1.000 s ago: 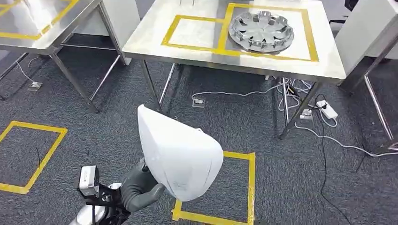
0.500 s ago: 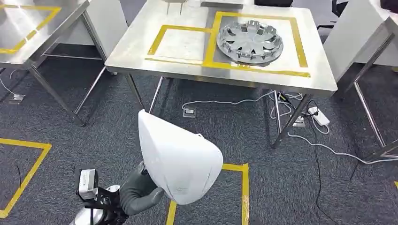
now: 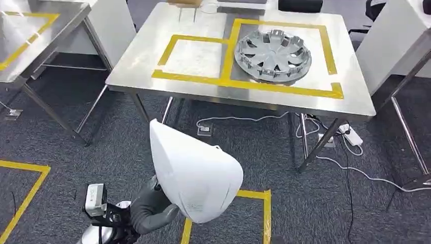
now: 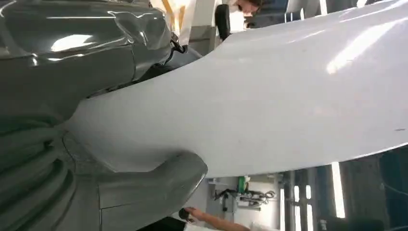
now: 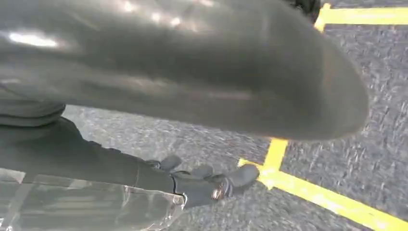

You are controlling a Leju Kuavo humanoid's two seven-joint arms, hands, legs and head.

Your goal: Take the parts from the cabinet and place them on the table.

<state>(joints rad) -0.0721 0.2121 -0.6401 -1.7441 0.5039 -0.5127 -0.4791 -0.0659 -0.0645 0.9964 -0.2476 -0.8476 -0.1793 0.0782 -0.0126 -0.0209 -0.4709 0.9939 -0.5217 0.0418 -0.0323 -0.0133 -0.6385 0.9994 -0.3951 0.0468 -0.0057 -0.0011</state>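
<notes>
My left hand (image 3: 150, 206) grips a large white curved shell part (image 3: 195, 173) from below, low in the head view. Close up in the left wrist view, the white part (image 4: 288, 96) lies across my grey thumb (image 4: 149, 185). Ahead stands a steel table (image 3: 152, 56) marked with two yellow tape squares. A silver hubcap (image 3: 273, 54) lies in the right square, and the left square (image 3: 195, 53) is bare. My right hand (image 5: 207, 183) hangs over the carpet with fingers apart, holding nothing.
A second steel table (image 3: 30, 35) stands at the left with a white cabinet side (image 3: 109, 23) behind it. White cables and a power strip (image 3: 353, 135) lie under the main table. Yellow floor tape (image 3: 256, 203) marks the carpet. A person's arm (image 4: 211, 220) reaches in.
The whole picture has shifted: the camera has come nearer the table, which now sits lower and larger. The white part stays in my left hand as before.
</notes>
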